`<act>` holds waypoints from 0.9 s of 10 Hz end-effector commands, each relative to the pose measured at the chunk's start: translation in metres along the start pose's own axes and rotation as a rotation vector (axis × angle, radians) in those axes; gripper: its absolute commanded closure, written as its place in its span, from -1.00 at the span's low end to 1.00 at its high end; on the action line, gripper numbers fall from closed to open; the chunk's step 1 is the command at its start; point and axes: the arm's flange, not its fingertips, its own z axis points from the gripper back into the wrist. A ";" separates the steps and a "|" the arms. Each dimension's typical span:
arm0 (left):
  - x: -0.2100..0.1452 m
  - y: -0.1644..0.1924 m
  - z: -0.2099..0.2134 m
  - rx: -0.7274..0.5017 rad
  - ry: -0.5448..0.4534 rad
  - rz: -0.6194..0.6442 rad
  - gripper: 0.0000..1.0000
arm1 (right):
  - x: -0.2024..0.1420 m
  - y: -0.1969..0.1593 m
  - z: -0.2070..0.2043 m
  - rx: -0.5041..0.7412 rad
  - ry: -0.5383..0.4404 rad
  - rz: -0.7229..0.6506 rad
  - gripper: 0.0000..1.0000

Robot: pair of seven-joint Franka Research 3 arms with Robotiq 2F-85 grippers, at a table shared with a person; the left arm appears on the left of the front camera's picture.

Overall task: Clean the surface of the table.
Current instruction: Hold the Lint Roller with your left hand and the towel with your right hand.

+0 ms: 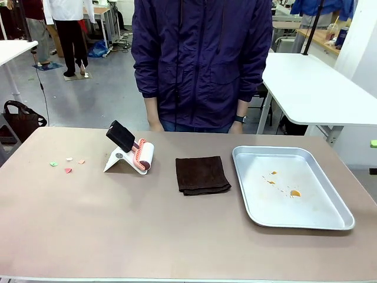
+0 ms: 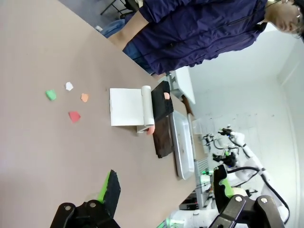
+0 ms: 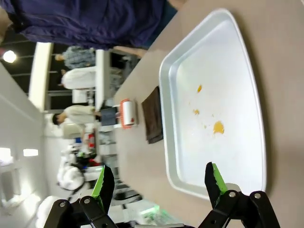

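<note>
Looking across the table, it spans the front view: coloured scraps far left, lint roller, brown cloth, stained tray close to the right edge, near half bare, a person standing at the far edge. Wrist views add the left gripper and right gripper, both spread wide, holding nothing.

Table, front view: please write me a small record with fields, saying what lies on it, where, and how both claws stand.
table: brownish top; a person stands at the far side
left part: four small paper scraps, green, white, orange, red
left of middle: lint roller resting on a white stand
middle: dark brown cloth, folded, lying flat
right part: silver tray with orange stains inside
left claw: open, empty
right claw: open, empty, facing the tray
</note>
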 end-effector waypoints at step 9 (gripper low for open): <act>0.046 -0.139 -0.202 0.314 0.374 -0.280 -1.00 | -0.082 0.203 -0.246 -0.474 0.218 0.606 -1.00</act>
